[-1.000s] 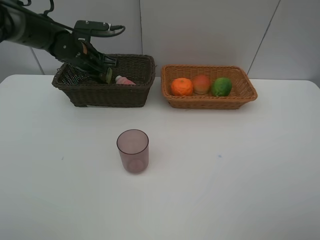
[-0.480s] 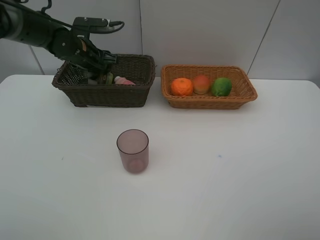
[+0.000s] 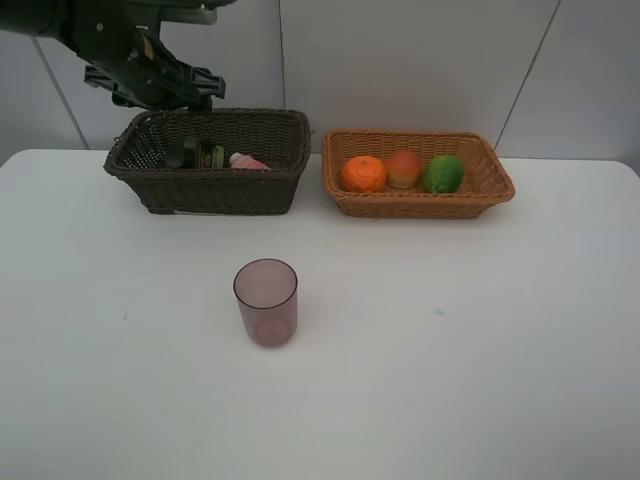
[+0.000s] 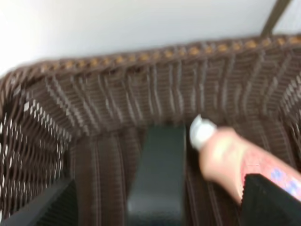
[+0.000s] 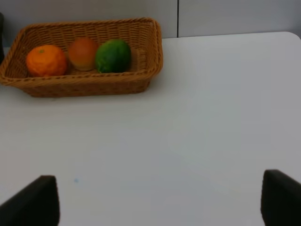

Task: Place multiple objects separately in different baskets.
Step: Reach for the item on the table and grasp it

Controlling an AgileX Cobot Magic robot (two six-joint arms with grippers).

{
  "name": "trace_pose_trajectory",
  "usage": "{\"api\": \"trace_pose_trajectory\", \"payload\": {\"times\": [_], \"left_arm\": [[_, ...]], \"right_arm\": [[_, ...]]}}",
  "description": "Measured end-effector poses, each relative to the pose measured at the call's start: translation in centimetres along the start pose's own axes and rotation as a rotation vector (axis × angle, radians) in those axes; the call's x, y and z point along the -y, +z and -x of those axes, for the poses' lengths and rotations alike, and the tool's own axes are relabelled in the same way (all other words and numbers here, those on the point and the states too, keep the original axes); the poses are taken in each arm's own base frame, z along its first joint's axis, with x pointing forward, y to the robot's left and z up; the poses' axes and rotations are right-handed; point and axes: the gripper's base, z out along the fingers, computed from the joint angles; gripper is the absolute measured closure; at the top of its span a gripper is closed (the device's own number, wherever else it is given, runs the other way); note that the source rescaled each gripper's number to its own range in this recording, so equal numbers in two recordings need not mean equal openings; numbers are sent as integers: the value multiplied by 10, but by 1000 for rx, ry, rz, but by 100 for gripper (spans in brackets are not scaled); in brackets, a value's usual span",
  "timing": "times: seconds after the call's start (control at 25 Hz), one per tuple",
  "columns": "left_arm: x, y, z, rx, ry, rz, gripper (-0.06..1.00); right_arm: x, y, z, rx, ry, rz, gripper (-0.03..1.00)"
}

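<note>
The left claw hangs above the back edge of the dark basket, jaws apart and empty; below it lie the green bottle and the pink bottle, side by side inside. The right claw is open over bare table. The three fruits sit in the tan basket; only the cup stands out on the table. For a clean pick I would approach the cup from above, straddle its rim squarely, squeeze gently; it looks light and easily tipped.
</note>
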Motion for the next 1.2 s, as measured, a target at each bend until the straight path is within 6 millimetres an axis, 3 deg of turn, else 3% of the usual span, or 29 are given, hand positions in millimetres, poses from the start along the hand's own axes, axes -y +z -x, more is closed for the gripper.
{"api": "trace_pose_trajectory", "payload": {"times": [0.36, 0.72, 0.92, 1.2], "left_arm": [[60, -37, -36, -362, 229, -59, 4], [116, -60, -62, -481, 475, -262, 4], [129, -67, -72, -504, 542, -290, 4], [125, -58, -103, -541, 569, -291, 4]], "right_arm": [[0, 0, 0, 0, 0, 0, 16], [0, 0, 0, 0, 0, 0, 16], [0, 0, 0, 0, 0, 0, 16], [0, 0, 0, 0, 0, 0, 16]]}}
